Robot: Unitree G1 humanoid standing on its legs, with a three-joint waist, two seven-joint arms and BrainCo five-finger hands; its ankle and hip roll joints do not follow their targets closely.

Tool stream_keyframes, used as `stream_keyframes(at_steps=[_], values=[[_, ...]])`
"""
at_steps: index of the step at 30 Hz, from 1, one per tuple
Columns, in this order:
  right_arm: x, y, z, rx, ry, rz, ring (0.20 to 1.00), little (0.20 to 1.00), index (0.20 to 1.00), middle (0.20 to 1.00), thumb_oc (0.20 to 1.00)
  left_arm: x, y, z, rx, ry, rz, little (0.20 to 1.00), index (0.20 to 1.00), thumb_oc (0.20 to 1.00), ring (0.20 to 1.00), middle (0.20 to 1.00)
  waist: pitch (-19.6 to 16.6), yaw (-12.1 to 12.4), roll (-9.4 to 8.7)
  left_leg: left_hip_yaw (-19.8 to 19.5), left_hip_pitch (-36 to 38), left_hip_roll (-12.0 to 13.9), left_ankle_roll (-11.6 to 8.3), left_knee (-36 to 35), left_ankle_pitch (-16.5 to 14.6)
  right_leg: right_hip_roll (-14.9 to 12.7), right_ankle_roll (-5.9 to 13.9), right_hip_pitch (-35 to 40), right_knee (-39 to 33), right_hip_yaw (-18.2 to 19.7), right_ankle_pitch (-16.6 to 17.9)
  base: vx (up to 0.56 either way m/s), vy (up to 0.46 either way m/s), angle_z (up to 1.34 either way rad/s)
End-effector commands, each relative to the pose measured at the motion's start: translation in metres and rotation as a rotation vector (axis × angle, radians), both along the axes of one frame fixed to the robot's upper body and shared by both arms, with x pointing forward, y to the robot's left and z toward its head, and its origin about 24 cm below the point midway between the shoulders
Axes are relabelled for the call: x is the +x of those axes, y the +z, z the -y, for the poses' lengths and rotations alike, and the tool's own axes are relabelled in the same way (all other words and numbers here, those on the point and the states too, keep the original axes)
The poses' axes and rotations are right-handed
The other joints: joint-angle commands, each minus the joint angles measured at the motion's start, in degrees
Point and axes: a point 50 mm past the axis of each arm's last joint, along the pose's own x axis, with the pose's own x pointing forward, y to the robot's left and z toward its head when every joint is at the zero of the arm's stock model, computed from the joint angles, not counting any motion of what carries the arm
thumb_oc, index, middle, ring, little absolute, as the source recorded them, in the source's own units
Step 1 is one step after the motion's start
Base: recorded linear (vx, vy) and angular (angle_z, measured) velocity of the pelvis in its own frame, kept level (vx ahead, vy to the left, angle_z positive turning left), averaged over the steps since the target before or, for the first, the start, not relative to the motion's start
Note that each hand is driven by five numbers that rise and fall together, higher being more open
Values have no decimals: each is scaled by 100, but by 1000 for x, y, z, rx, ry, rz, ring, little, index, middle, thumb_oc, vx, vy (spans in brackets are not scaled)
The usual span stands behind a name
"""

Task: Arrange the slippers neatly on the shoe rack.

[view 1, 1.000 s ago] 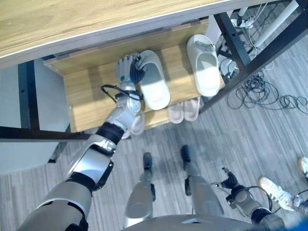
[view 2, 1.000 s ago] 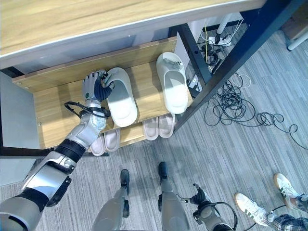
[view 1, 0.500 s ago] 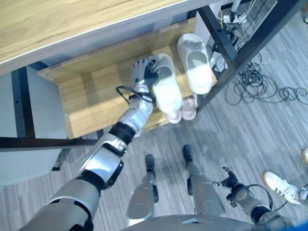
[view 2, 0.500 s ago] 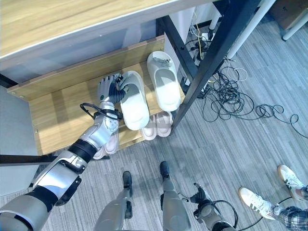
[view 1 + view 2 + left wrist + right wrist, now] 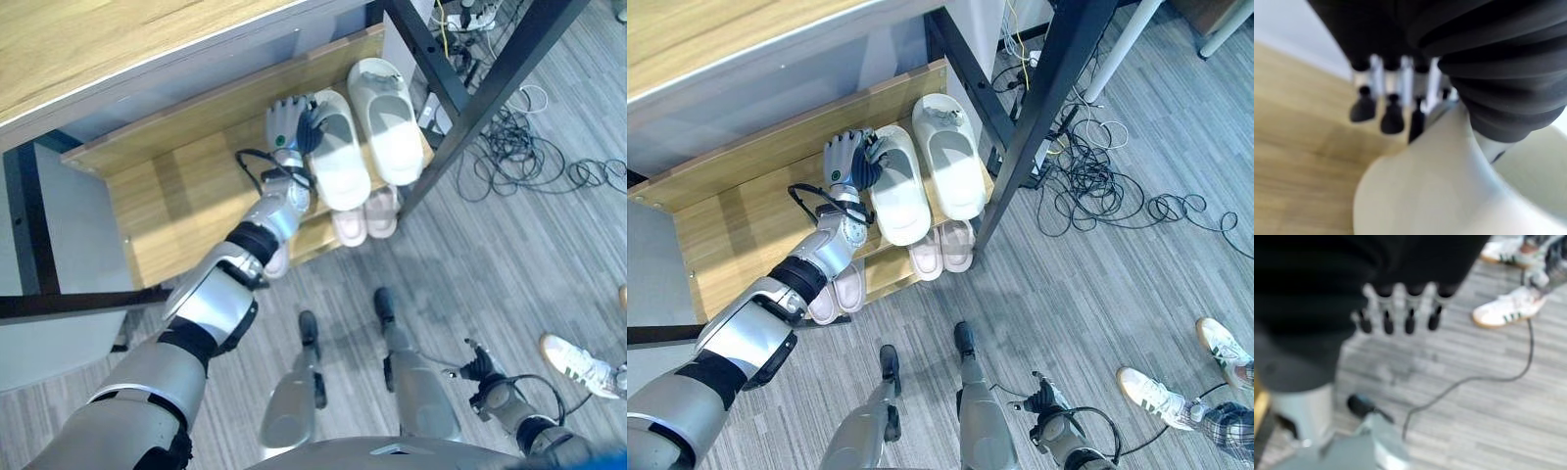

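Two white slippers lie side by side on the top wooden shelf of the shoe rack (image 5: 186, 196), toes toward the back. My left hand (image 5: 291, 122) is at the toe end of the left white slipper (image 5: 338, 157), fingers along its outer left side with the thumb (image 5: 1488, 147) inside its opening. In the left wrist view that slipper's side sits between my thumb and fingers. The right white slipper (image 5: 385, 117) rests almost touching it near the shelf's right end. My right hand (image 5: 480, 370) hangs low over the floor, fingers (image 5: 1396, 316) straight and holding nothing.
Two pairs of pink slippers (image 5: 940, 250) (image 5: 838, 289) sit on the lower shelf. A black table leg (image 5: 480, 98) slants past the rack's right end, with tangled cables (image 5: 549, 162) on the floor beyond. A person's white shoes (image 5: 1156, 397) stand at the lower right.
My left hand has slid the left white slipper to the right along the shelf until it sits beside the other white one. The camera has also shifted.
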Motion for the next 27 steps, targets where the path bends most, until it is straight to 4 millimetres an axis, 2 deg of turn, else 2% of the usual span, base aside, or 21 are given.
stream_keyframes(at_steps=[1, 6, 10, 11, 12, 13, 20, 23, 27], values=[[12, 11, 15, -60, 19, 49, 1000, 1000, 1000, 1000, 1000, 6, -14, -17, 25, 88, -111, 200, 200, 200, 200, 200, 189, -145, -12, -443, -498, 104, 94, 222, -80, -56, 131, -277, 886, -248, -1017, 0, 0, 0], [8, 8, 12, -44, 18, 34, 1000, 1000, 1000, 1000, 1000, 8, -5, -14, 28, 80, -90, 200, 200, 200, 200, 200, 167, -165, -48, -461, -525, 106, 97, 219, -72, -55, 126, -287, 882, -267, -1023, 0, 0, 0], [16, 10, 3, -5, 24, 57, 1000, 1000, 1000, 1000, 1000, 9, -7, -9, -32, 78, -119, 200, 200, 200, 200, 200, 118, -165, -77, -456, -528, 106, 106, 209, -71, -45, 123, -309, 891, -263, -1014, 0, 0, 0], [15, 10, 3, -6, 30, 56, 1000, 1000, 1000, 1000, 1000, 11, -3, -10, -99, 74, -123, 605, 605, 605, 605, 605, 106, -175, -83, -453, -531, 107, 109, 207, -69, -44, 121, -311, 884, -269, -1006, 0, 0, 0], [15, 9, 2, -5, 33, 54, 1000, 1000, 1000, 1000, 1000, 11, 0, -10, -115, 71, -116, 843, 843, 843, 843, 843, 104, -181, -81, -452, -531, 105, 109, 209, -70, -45, 121, -311, 886, -273, -1006, 0, 0, 0], [14, 9, 2, -4, 34, 51, 1000, 1000, 1000, 1000, 1000, 11, 3, -9, -138, 67, -110, 1000, 1000, 1000, 1000, 1000, 98, -184, -79, -455, -531, 103, 108, 210, -69, -44, 119, -307, 886, -269, -1006, 0, 0, 0], [9, 5, 0, -4, 9, 17, 1000, 1000, 1000, 1000, 1000, 7, -8, 0, -440, -24, -149, 1000, 1000, 1000, 1000, 1000, 43, -132, 5, -466, -476, 83, 115, 202, -63, -57, 100, -245, 898, -285, -1018, 0, 0, 0], [6, 2, -1, -2, 4, 3, 1000, 1000, 1000, 1000, 1000, 5, -1, 8, -506, -83, -120, 1000, 1000, 1000, 1000, 1000, 32, -93, 64, -473, -471, 70, 119, 228, -70, -61, 88, -223, 909, -296, -1038, 0, 0, 0], [9, 3, -4, 9, -1, 5, 1000, 1000, 1000, 1000, 1000, 1, -4, 10, -529, -116, -116, 1000, 1000, 1000, 1000, 1000, 23, -47, 102, -487, -455, 58, 122, 245, -77, -66, 78, -182, 912, -321, -1051, 0, 0, 0]])
